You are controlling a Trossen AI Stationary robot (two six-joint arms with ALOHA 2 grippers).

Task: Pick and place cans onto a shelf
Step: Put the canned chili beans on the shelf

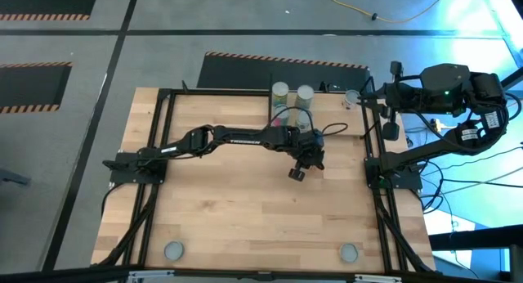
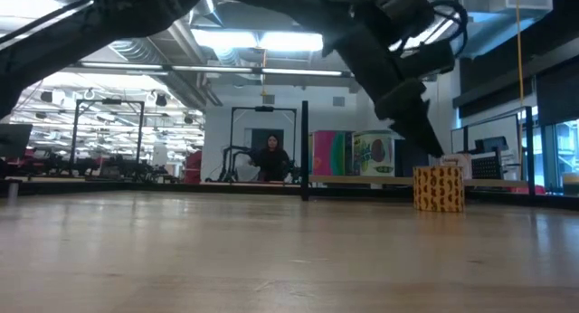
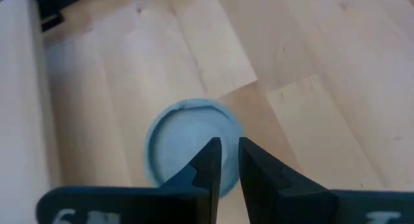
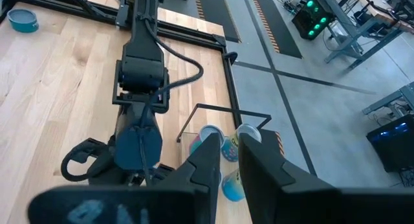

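Here the left gripper [image 1: 299,170] hangs over the middle of the large pale wooden tabletop [image 1: 245,209], which has a smooth plank surface, and just under it stands a small cylindrical can with a flat grey-blue round top [image 3: 192,141]. In the left wrist view the two dark fingers [image 3: 210,162] stand close together with only a narrow gap, above the lid, and they hold nothing. In the low view a can with an orange patterned label [image 2: 439,188] stands on the table under the dark arm; probably it is the same can, but I cannot tell for sure. Other cans with silver round tops [image 1: 292,93] stand together on the light wood shelf [image 1: 278,111] at the far edge of the table; the arm covers part of the shelf, so its outline is hard to make out. Two more round grey lids [image 1: 173,250] lie at the near edge. The right gripper [image 4: 228,159] waits raised beside the table's right side, its dark fingers slightly apart and empty. A person [image 2: 271,159] shows far behind in the room.
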